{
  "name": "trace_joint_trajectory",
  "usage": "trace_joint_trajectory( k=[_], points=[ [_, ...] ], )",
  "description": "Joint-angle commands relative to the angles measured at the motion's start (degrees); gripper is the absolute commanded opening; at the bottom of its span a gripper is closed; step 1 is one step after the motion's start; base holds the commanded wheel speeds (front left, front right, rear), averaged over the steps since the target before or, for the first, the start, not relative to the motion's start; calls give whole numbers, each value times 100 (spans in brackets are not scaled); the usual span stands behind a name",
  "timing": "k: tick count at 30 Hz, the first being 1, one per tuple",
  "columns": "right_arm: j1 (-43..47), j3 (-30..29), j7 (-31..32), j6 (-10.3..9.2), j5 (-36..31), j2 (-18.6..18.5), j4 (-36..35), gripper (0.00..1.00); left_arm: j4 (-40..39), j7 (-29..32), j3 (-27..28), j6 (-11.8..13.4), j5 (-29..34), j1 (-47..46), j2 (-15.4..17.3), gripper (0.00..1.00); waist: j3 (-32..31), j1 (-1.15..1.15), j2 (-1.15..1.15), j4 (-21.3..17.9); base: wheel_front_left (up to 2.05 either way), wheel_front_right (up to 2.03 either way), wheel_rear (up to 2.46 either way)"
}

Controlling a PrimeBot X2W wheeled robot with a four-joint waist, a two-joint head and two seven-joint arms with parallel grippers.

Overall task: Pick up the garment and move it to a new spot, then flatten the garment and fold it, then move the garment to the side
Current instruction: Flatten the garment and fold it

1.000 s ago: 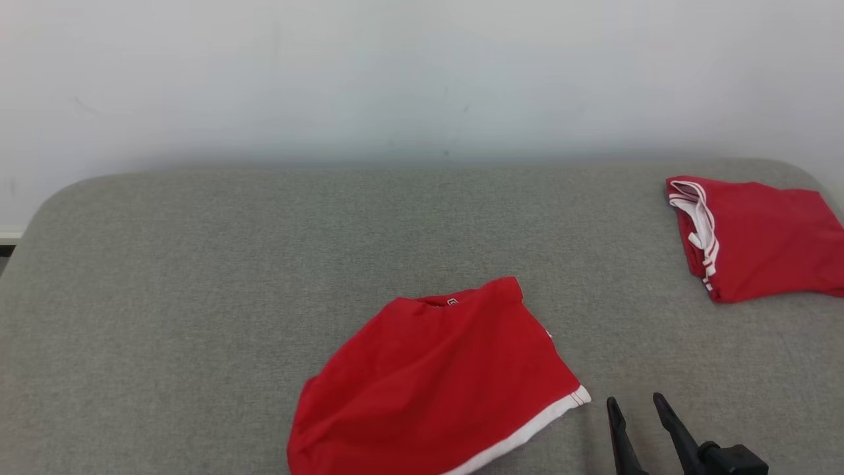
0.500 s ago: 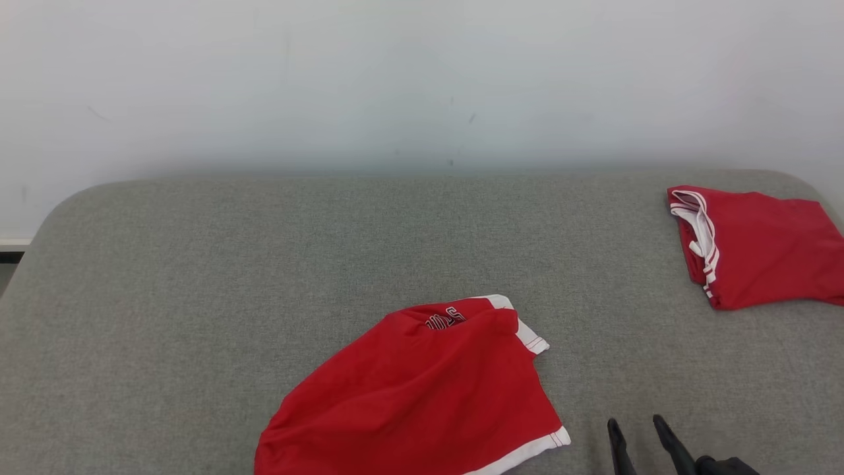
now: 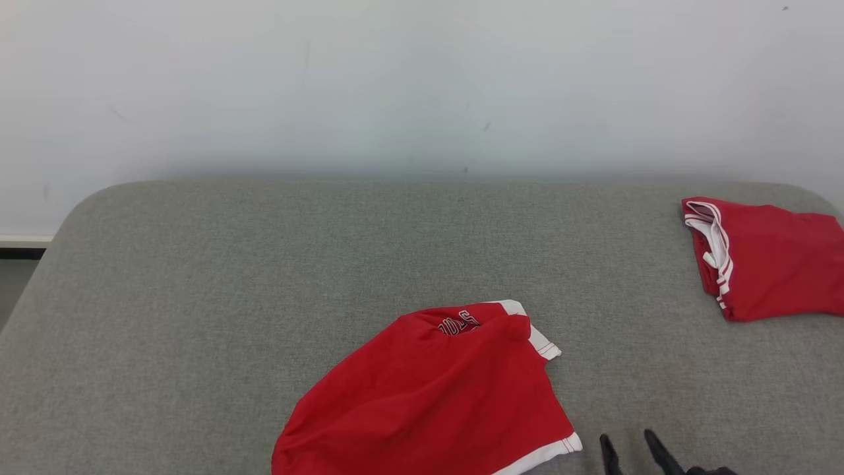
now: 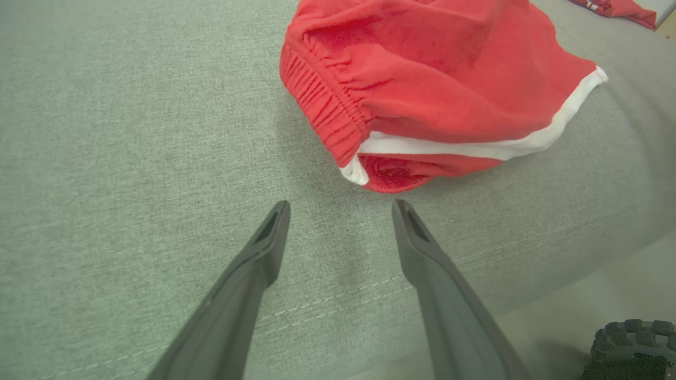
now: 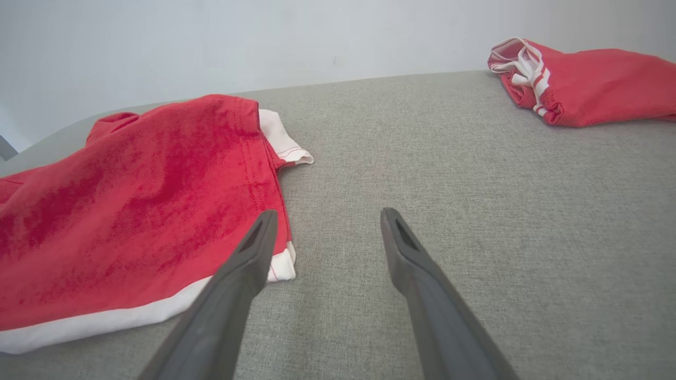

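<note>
Your garment (image 3: 428,396) is lying crumpled on the grey pad (image 3: 198,297), its waistband end sitting just beyond the tips of your left end effector (image 4: 340,206), which is standing spread and empty, fingers angling low over the pad's near edge. Your right end effector (image 5: 325,214) is likewise gaping empty, pointing low across the pad just beside the garment's white-hemmed corner.

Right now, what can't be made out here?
Near red garment: head view, bottom edge cuts off its lower part; a fold hides part of its lettering.
Far red garment: head view, right edge cuts it off.
Right gripper: head view, bottom edge cuts off its body.
</note>
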Motion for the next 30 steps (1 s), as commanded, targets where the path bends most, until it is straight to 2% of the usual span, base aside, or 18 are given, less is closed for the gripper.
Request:
trace_joint_trajectory(
  k=[1,8,19,20,22,23,25,26,27,30],
  points=[
    [37,74,-6,-17,11,-24,61,100,22,-17,24,16,39,46,-24,100,12,0,0,31,0,0,0],
    [-169,506,-6,-17,42,-135,557,100,156,-17,-9,16,-101,-231,-238,100,62,0,0,77,0,0,0],
    [-924,1083,8,-17,83,-198,1421,100,495,-17,-296,16,-343,-665,-306,100,198,0,0,9,0,0,0],
    [-996,1125,7,-17,85,-185,1519,100,511,-18,-322,16,-357,-702,-311,93,220,0,0,13,0,0,0],
    [-1148,1216,6,-17,79,-159,1720,100,537,-18,-354,16,-421,-771,-327,49,257,0,0,35,0,0,0],
    [-1228,1241,3,-17,99,-145,1802,100,545,-18,-366,16,-436,-805,-329,42,271,0,0,49,0,0,0],
    [-1371,1285,3,-17,147,-102,2022,100,553,-17,-386,16,-503,-853,-359,14,294,0,0,69,0,0,0],
    [-1433,1322,6,-17,160,-91,2149,28,540,-17,-404,16,-549,-876,-388,0,305,0,0,82,0,0,0],
    [-1483,1359,10,-17,190,-78,2278,0,525,-17,-450,16,-561,-898,-401,0,308,0,0,100,0,0,0],
    [-1594,1467,11,-17,303,-32,2473,0,567,-18,-583,16,-648,-890,-402,0,286,0,0,155,0,0,0]
  ],
)
